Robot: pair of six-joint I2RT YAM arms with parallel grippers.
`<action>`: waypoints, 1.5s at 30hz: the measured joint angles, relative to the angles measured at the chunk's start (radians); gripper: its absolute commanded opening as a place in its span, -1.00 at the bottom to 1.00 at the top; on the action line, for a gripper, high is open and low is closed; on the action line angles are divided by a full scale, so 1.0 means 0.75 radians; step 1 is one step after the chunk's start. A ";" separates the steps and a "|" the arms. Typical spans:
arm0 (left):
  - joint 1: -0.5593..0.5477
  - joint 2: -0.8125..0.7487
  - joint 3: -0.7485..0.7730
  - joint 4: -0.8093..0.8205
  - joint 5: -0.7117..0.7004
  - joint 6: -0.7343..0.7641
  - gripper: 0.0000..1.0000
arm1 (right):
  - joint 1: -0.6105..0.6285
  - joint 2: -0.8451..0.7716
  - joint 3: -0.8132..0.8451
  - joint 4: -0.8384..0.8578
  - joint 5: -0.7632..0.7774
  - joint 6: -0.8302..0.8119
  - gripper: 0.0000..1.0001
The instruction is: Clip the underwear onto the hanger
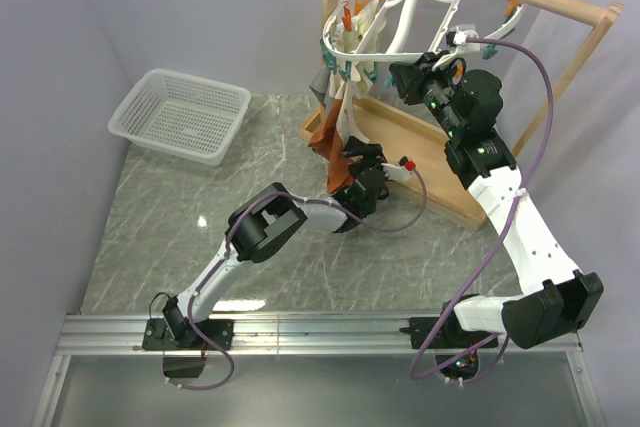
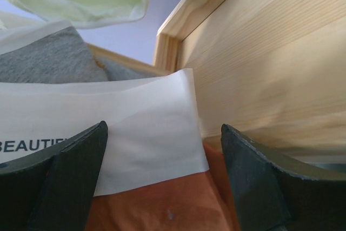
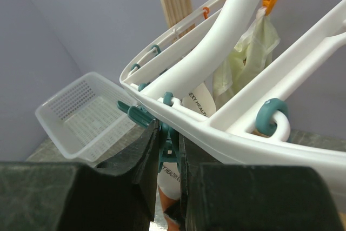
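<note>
Over grey marble tabletop: right gripper clenched on teal clothespin, left gripper released. Rust-orange fabric briefs seemingly clipped to white oval plastic hanger; left gripper now closing.

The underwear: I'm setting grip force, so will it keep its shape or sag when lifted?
Probably floppy: the underwear droops in folds under the hanger. Likely light, as the fabric looks thin. Its cream waistband lies flatter, so it may give the open left tool a firmer hold.
</note>
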State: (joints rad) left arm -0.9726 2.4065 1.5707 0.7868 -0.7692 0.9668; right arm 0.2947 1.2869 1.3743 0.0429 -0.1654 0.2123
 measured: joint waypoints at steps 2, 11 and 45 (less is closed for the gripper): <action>0.013 0.003 0.013 -0.016 -0.016 0.010 0.74 | 0.000 0.000 0.000 0.000 0.001 0.000 -1.00; 0.034 -0.001 -0.004 -0.006 -0.007 0.016 -0.67 | 0.000 0.000 0.000 0.001 0.000 -0.001 -1.00; 0.329 -1.051 -0.852 0.033 1.242 -1.067 -0.99 | 0.000 -0.003 -0.004 0.003 -0.003 -0.001 -1.00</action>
State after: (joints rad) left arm -0.7261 1.6180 0.9318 0.8112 0.1619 0.1669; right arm 0.2947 1.2850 1.3712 0.0448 -0.1677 0.2115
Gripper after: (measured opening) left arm 0.010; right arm 0.214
